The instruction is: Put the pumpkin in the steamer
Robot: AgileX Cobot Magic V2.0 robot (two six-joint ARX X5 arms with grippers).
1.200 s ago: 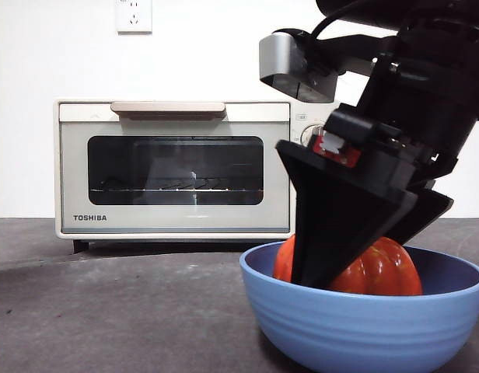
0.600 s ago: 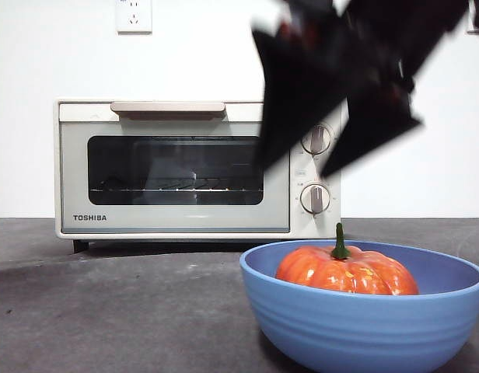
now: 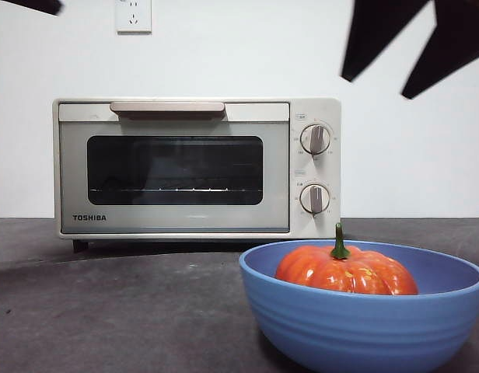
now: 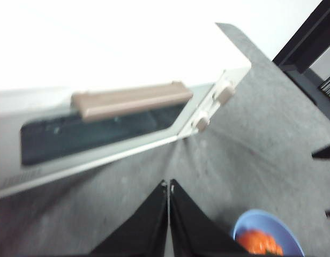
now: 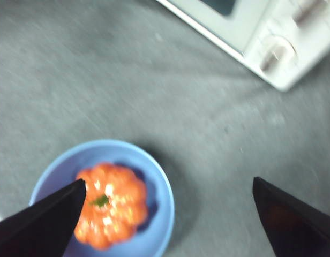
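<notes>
The orange pumpkin (image 3: 347, 270) with a green stem sits in the blue bowl (image 3: 356, 326) at the front right. It also shows in the right wrist view (image 5: 111, 211) and the left wrist view (image 4: 259, 242). My right gripper (image 3: 375, 87) hangs high above the bowl, open wide and empty (image 5: 169, 183). The cream-white TOSHIBA steamer (image 3: 197, 167) stands behind with its door closed. My left gripper (image 4: 169, 186) is shut and empty, high in front of the steamer's bar handle (image 4: 130, 99); it shows only as a black tip (image 3: 37, 6) in the front view.
The dark grey table (image 3: 107, 311) stretches between the steamer and the bowl. Two round knobs (image 3: 315, 140) sit on the steamer's right side. A white wall with a socket (image 3: 134, 14) is behind.
My right gripper has risen out of the bowl, open and empty, to high above it. The pumpkin stays in the bowl. A black tip has appeared at the top left.
</notes>
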